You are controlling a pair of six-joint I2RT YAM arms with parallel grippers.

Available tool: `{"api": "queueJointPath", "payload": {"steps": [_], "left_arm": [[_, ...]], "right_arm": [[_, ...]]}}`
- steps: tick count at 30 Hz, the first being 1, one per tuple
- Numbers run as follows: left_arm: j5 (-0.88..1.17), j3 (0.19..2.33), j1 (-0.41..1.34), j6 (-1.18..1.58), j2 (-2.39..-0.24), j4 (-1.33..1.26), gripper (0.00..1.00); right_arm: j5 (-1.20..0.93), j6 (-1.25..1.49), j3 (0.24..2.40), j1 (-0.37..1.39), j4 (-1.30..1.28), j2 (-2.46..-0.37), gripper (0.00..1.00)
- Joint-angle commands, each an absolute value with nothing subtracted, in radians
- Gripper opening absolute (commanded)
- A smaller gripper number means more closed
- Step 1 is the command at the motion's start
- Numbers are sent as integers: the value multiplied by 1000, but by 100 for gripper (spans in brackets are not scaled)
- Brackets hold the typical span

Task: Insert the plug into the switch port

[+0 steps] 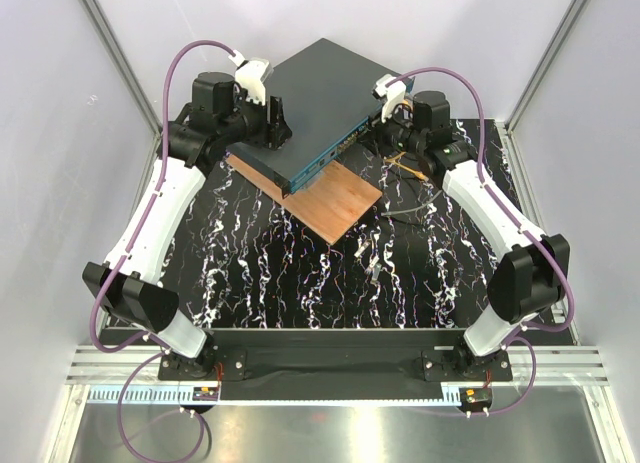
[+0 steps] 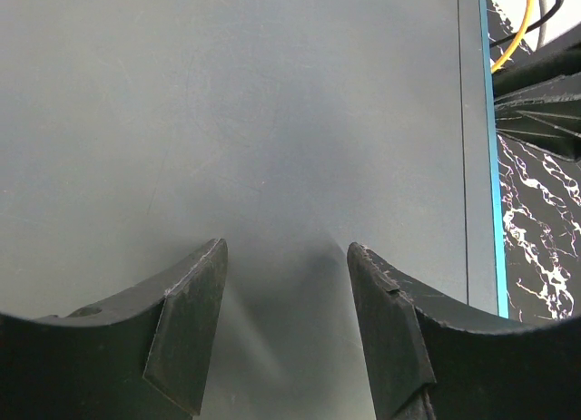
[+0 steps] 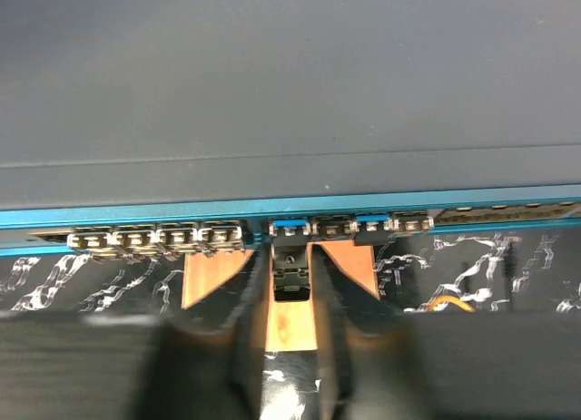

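The switch [image 1: 320, 93] is a flat dark grey box resting on a wooden board, with a teal front face [image 3: 272, 209] carrying a row of sockets. The plug [image 3: 290, 270], small and dark-looking from here, has its nose in the socket under a blue tab, just right of the row's middle gap. My right gripper [image 3: 290, 257] is opening around the plug, one finger to each side. My left gripper [image 2: 286, 248] stands open over the switch's top [image 2: 272, 121] near its left edge, with nothing between the fingers.
The brown wooden board [image 1: 335, 198] juts out from under the switch toward the near side. Yellow cables [image 1: 405, 163] and a thin grey cable [image 1: 405, 211] lie on the black marbled mat to the right of the switch.
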State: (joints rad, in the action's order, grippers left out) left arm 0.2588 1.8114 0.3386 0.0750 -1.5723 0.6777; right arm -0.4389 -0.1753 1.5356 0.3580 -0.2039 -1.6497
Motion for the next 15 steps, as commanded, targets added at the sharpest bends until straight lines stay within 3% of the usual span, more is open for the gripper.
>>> {"api": "queueJointPath", "payload": {"steps": [1, 2, 5, 11, 15], "left_arm": [[281, 1818, 331, 63, -1571, 670, 61], [281, 1816, 331, 63, -1571, 669, 61], [284, 1816, 330, 64, -1571, 669, 61], [287, 1819, 330, 68, -1568, 667, 61], [284, 1819, 331, 66, -1568, 667, 61]], "right_arm": [[-428, -215, 1557, 376, -175, -1625, 36], [-422, -225, 1552, 376, -182, -1612, 42], [-408, -242, 1536, 376, -206, -1595, 44], [-406, -255, 1514, 364, -232, -1574, 59], [-419, -259, 1513, 350, -252, -1562, 60]]}}
